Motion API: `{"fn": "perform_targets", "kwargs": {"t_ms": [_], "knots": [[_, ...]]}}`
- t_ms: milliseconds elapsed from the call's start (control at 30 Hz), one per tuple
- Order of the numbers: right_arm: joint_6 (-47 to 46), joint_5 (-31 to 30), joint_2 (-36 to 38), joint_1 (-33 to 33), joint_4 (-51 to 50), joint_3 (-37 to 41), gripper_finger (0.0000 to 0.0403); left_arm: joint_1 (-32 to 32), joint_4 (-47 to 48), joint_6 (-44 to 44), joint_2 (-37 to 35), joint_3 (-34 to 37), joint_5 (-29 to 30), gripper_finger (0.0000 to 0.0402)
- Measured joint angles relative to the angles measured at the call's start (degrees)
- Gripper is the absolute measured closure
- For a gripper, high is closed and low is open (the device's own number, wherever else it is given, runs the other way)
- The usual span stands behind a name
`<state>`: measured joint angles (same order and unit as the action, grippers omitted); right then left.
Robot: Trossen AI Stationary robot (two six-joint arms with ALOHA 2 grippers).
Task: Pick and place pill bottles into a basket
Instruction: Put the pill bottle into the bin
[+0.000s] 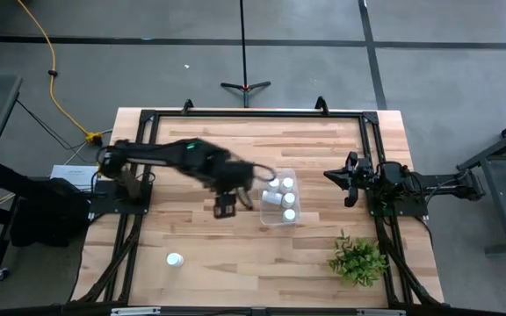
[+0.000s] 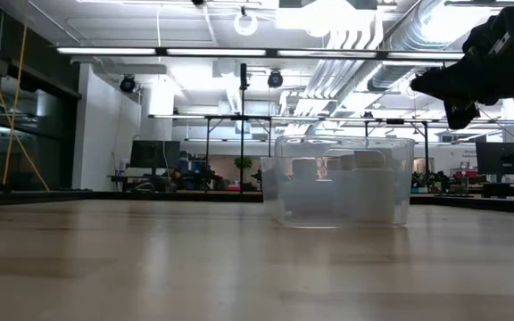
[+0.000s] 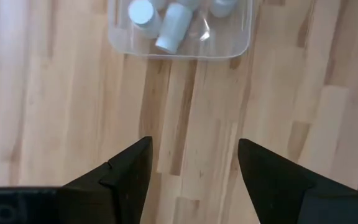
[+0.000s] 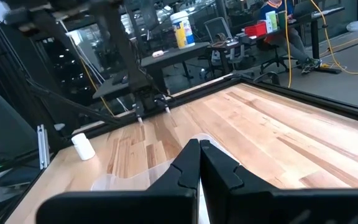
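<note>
While your left gripper (image 3: 191, 177) hangs wide open and empty just left of the basket (image 1: 279, 217), five pill bottles (image 1: 287, 183) sit inside, one bottle (image 1: 175, 259) stands far left, and your right gripper (image 4: 199, 165) waits shut.

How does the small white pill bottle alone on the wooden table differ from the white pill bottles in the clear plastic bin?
The lone white pill bottle stands apart on bare wood near the table's front left, outside the clear plastic bin; the binned white bottles sit grouped inside it. In the left wrist view one binned bottle lies tipped over. All share a white body and cap.
</note>
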<state>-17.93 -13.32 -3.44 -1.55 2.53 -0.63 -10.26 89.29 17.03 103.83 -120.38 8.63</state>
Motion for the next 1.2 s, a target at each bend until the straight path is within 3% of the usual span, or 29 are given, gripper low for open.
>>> {"fn": "perform_targets", "kwargs": {"t_ms": [200,400,733,900,1200], "knots": [[-0.2,0.0,0.04,0.0,0.13,0.0,0.0403,-9.92,0.86,13.99,-6.63,0.44,9.05,0.0131],[-0.26,1.1,0.04,0.0,0.19,0.0,0.0403,-21.97,0.77,25.83,-7.91,0.5,19.15,0.0131],[-3.13,7.45,0.04,-0.02,-0.75,0.0,0.0403,-39.83,0.62,45.3,-8.04,1.63,26.11,0.0131],[-4.55,6.85,0.04,-0.01,-0.69,0.0,0.0403,-48.47,0.53,55.79,-9.94,10.66,32.68,0.0131],[-4.57,5.9,0.04,-0.02,-0.59,0.03,0.0403,-55.29,-2.54,77.15,-16.62,35.23,29.46,0.0161]]}}
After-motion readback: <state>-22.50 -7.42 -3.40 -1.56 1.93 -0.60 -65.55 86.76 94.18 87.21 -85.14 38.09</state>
